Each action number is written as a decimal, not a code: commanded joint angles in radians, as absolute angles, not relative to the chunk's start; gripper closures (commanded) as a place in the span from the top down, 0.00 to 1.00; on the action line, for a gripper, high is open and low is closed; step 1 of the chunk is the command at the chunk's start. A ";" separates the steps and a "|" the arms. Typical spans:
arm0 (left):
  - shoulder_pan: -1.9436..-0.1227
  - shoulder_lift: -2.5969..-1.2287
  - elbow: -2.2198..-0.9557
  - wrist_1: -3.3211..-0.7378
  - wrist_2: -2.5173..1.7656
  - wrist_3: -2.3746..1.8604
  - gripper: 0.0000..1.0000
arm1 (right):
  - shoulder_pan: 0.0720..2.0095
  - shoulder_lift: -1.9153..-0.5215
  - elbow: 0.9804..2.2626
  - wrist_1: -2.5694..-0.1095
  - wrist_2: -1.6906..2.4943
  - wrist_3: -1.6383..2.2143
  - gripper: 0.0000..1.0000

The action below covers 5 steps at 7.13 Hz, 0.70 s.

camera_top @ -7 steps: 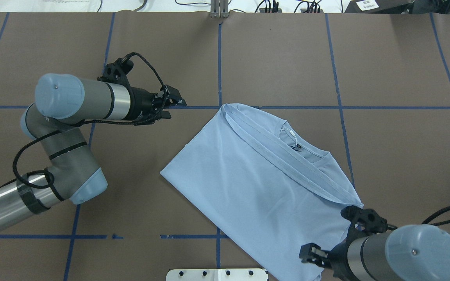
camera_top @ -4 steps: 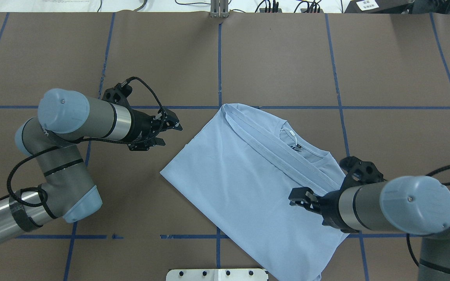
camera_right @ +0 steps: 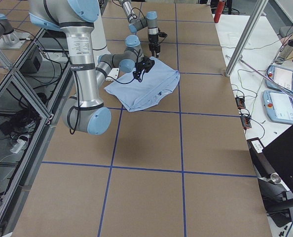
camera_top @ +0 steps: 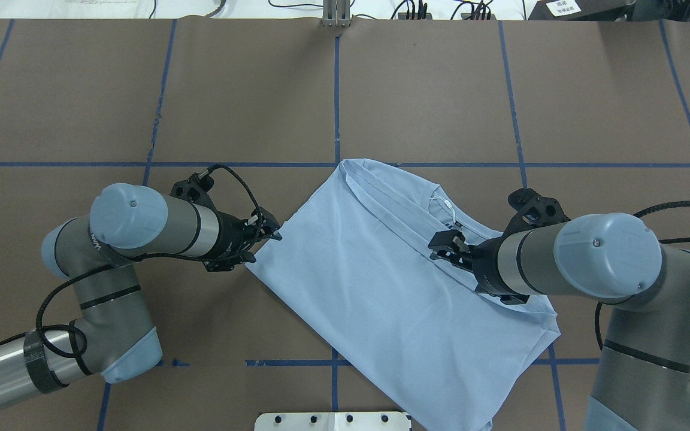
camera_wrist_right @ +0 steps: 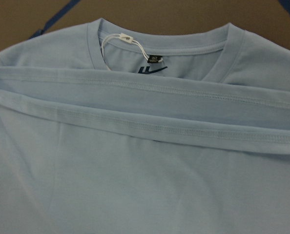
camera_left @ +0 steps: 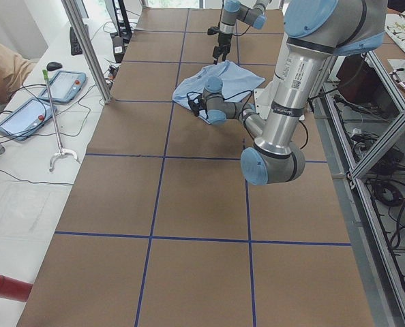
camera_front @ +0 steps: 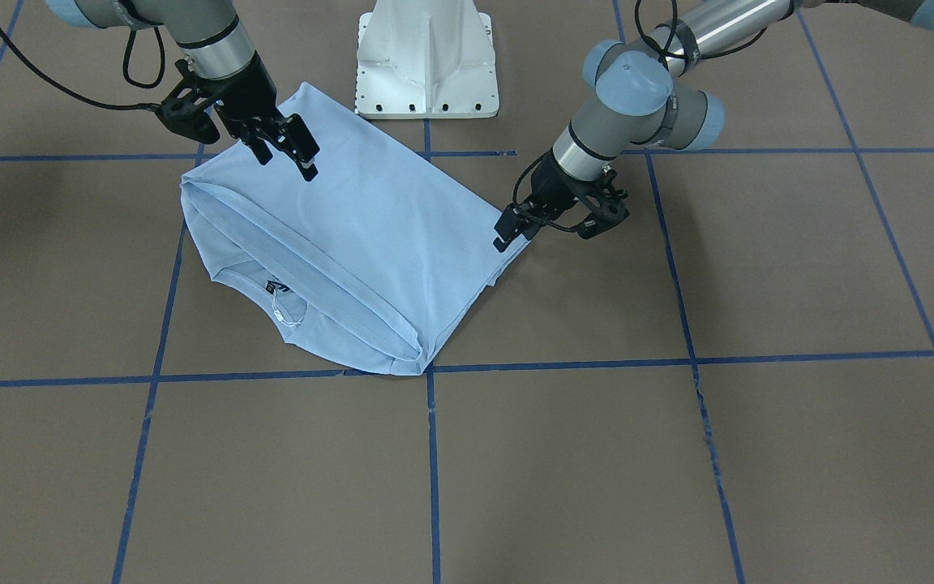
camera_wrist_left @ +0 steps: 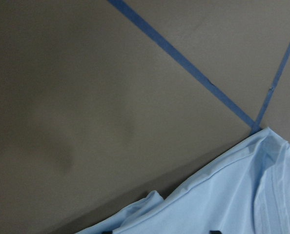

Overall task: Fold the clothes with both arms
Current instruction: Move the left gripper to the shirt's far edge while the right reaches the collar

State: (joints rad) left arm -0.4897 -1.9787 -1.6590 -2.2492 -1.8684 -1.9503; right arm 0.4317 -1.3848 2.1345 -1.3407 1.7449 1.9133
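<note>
The left gripper [camera_top: 263, 246] was brought down from the upper left of the overhead view, off the tape line [camera_top: 81, 163], to the left edge of the shirt [camera_top: 375, 293]. Its jaws were seen moderately apart and nothing was held. In the left wrist view only bare table [camera_wrist_left: 86, 97] and the shirt edge were shown. Contact with the cloth could not be told.

The shirt was left unmoved. It lay flat and diagonal on the table, from centre to lower right of the overhead view. The hem band [camera_top: 393, 211] was already folded up across it, just below the collar [camera_wrist_right: 230, 46].

The right gripper [camera_top: 445, 246] was swung up from the shirt's lower right corner to a spot over the hem band, just beside the label [camera_wrist_right: 152, 66]. Its jaws were seen apart and nothing was held. Touch on the cloth could not be told; no fingers were shown in the right wrist view.

Only the left gripper was judged to be closing on a grasp point at the left edge of the shirt for the next fold. No pinch was made yet. The fold was judged partway done, with one fold laid and more needed.
</note>
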 commanded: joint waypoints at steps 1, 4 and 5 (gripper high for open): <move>-0.474 -1.968 -1.669 -2.202 -1.864 -1.967 0.71 | 0.433 -1.382 2.117 -1.341 1.740 1.914 1.00; -0.460 -1.965 -1.678 -2.161 -1.848 -1.967 0.68 | 0.433 -1.382 2.114 -1.341 1.736 1.914 1.00; -0.460 -1.964 -1.678 -2.161 -1.848 -1.967 0.67 | 0.433 -1.382 2.114 -1.341 1.735 1.914 1.00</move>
